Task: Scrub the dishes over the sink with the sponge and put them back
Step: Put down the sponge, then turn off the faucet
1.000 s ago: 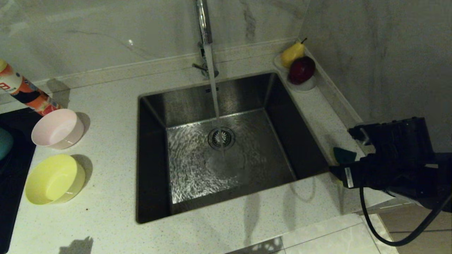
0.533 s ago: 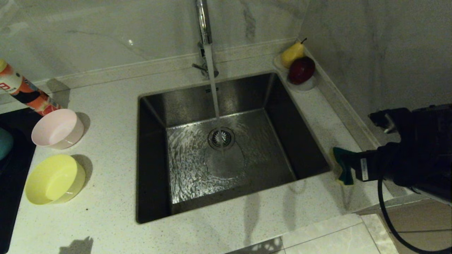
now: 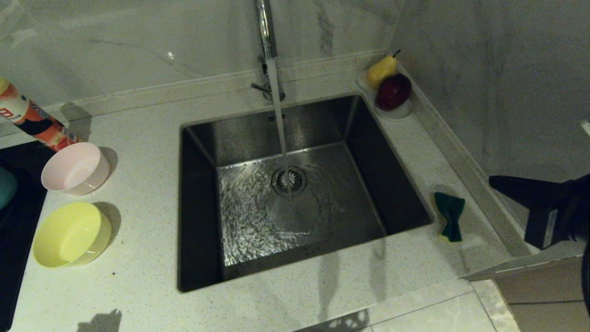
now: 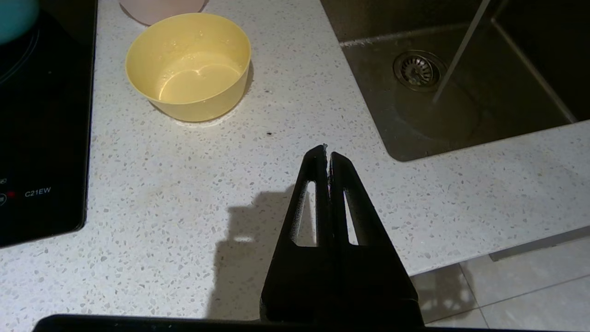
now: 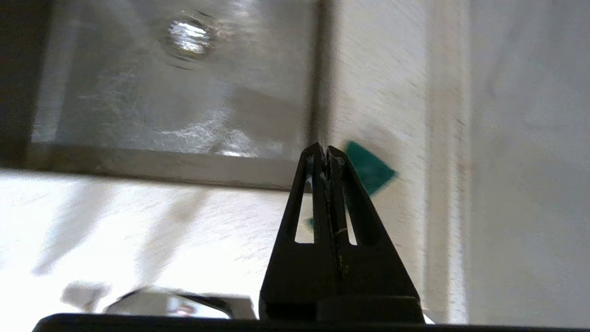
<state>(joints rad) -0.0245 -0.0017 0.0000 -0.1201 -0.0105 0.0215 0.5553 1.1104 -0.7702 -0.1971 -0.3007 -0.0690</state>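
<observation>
Sink (image 3: 203, 138) as my landmark: water running onto its drain. Sponge (image 3: 450, 216) lies bent on the table (image 3: 138, 286) just right of the sink, held by nothing. My right gripper (image 5: 326, 150) is closed and empty, apart from the sponge. Left gripper (image 4: 326, 151) closed, parked over the table left of the sink, near the yellow bowl (image 4: 189, 64); pink bowl (image 3: 75, 168) beyond it.

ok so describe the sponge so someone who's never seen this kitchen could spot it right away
Start at the steel sink in the pale speckled counter, tap running into it. Go to the counter strip on its right side, toward the near corner: the sponge lies there alone, beside the rim. It is dark green on yellow foam and pinched in the middle, unlike the round fruit further back.
</observation>
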